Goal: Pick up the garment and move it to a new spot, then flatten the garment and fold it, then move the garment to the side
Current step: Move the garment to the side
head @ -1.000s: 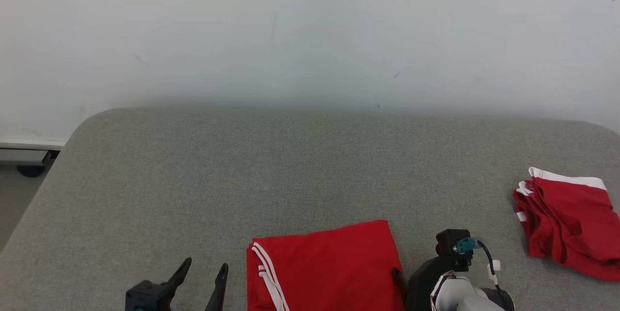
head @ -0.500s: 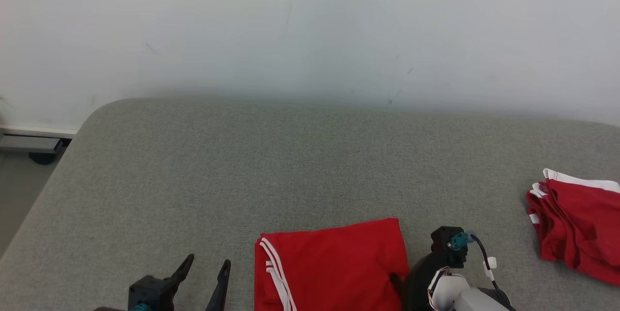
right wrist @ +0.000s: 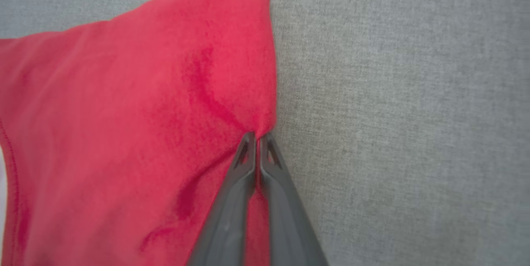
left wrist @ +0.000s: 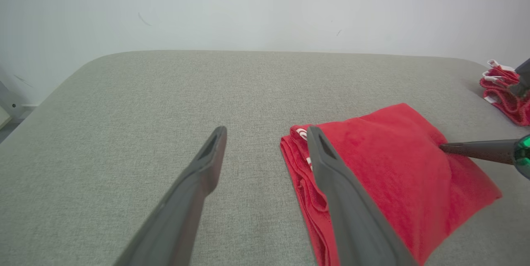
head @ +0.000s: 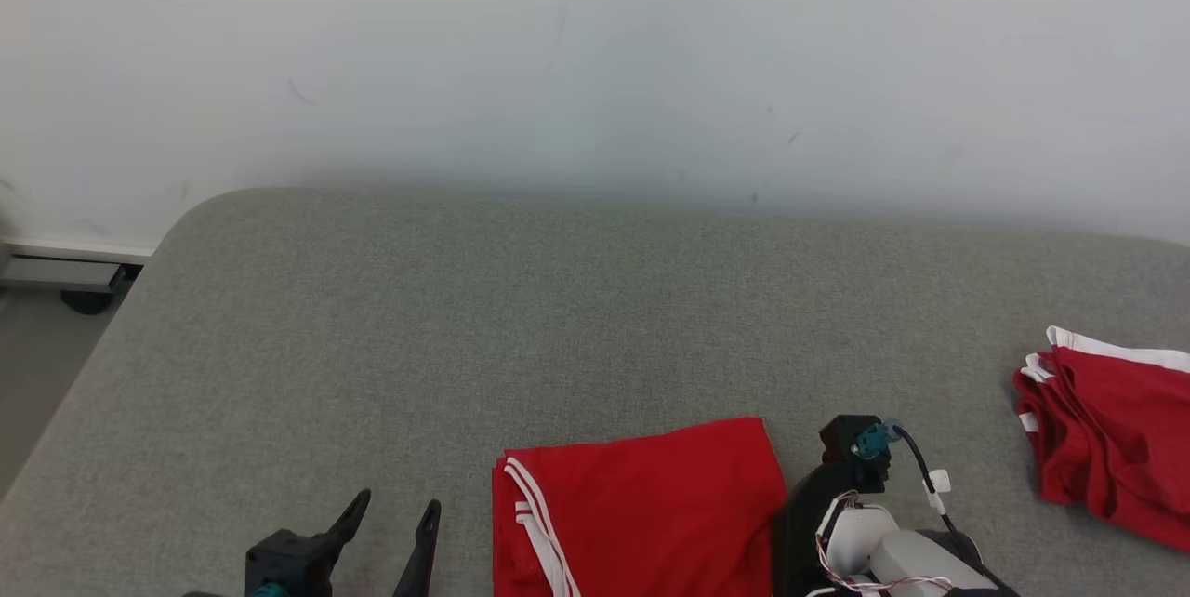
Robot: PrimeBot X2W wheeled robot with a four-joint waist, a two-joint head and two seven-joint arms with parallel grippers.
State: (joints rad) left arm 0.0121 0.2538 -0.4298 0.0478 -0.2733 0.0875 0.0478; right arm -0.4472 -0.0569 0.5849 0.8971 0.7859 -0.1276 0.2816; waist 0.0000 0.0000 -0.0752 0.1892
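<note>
Your right gripper (right wrist: 257,135) is clenched, its two fingers pressed together on a pinch of red cloth at the right edge of the folded garment (right wrist: 145,112), partway along that edge, with small creases running from the pinch into the cloth. Your left gripper (head: 398,502) holds nothing. Its fingers stand wide apart just above the tabletop (head: 558,299), close beside the garment's left edge, where the white stripes show. The garment lies as a neat, flat rectangle at the near edge of the tabletop, a little right of the middle. A second red garment with white trim (head: 1116,448) sits bunched at the right edge, well apart from the first. The rest of the grey surface runs back to a pale wall (head: 595,48). Since the garment already looks flattened and folded, you appear to be on the last step, moving it to the side, with the grasp for that just made. The next move calls for a low, steady carry or slide towards one side, and the open stretch before the right edge looks like a natural place to take it. From these views you cannot tell whether the pinch takes in every layer or only the top one. Raise it gently and watch that the fold holds. If the lower layers sag or peel open, bring your free left gripper to the striped edge for support.
</note>
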